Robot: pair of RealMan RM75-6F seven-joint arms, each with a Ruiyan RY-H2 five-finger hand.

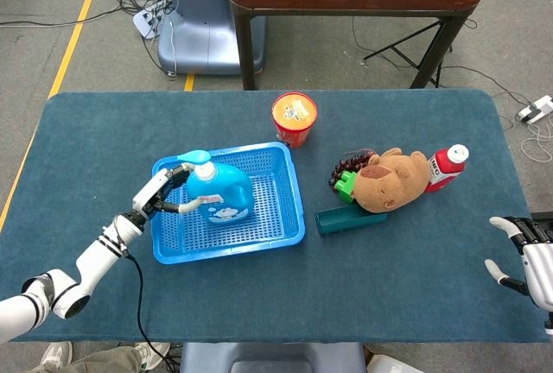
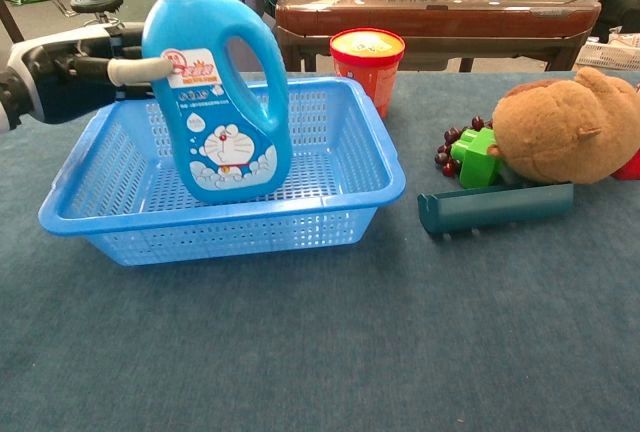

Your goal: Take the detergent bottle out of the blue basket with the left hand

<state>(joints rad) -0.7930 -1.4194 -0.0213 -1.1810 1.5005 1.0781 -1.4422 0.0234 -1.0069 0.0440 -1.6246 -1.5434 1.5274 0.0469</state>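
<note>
The blue detergent bottle (image 1: 220, 192) (image 2: 220, 102), white-capped with a cartoon label, hangs slightly tilted inside the blue basket (image 1: 276, 226) (image 2: 250, 232). My left hand (image 1: 160, 193) (image 2: 60, 72) reaches in over the basket's left rim. Its fingers (image 1: 186, 207) (image 2: 140, 70) span the bottle's left side, one near the neck and one lower on the body, gripping it. The bottle's base is still within the basket walls. My right hand (image 1: 525, 256) rests at the table's right edge, fingers apart and holding nothing; it does not show in the chest view.
A red snack cup (image 1: 295, 118) (image 2: 367, 64) stands just behind the basket's right corner. To the right lie a brown plush toy (image 1: 393, 181) (image 2: 570, 127), green block with dark grapes (image 1: 347, 179) (image 2: 465, 152), a teal tray (image 1: 346, 218) (image 2: 495, 207) and a red bottle (image 1: 447, 168).
</note>
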